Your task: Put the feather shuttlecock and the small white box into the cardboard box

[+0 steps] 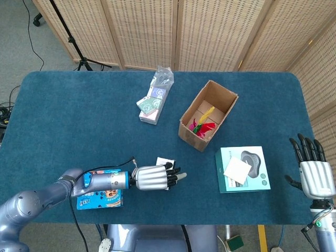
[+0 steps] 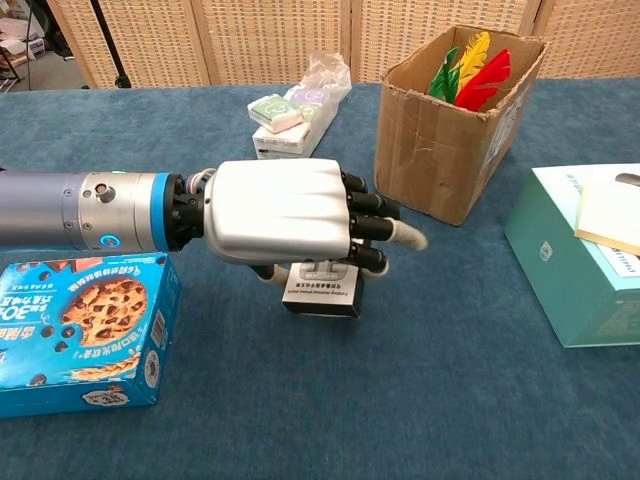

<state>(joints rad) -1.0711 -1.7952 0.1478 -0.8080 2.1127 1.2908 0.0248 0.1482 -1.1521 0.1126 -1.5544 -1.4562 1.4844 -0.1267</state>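
Note:
My left hand reaches over the front middle of the table and holds the small white box under its fingers; most of the box is hidden by the hand. The open cardboard box stands farther back and to the right, well apart from that hand. Inside it stands the feather shuttlecock, with yellow, red and green feathers. My right hand hovers at the table's far right edge, fingers spread, holding nothing.
A blue cookie box lies under my left forearm. A teal box with a white card on top sits right of the cardboard box. A bagged pack of small items lies at the back centre.

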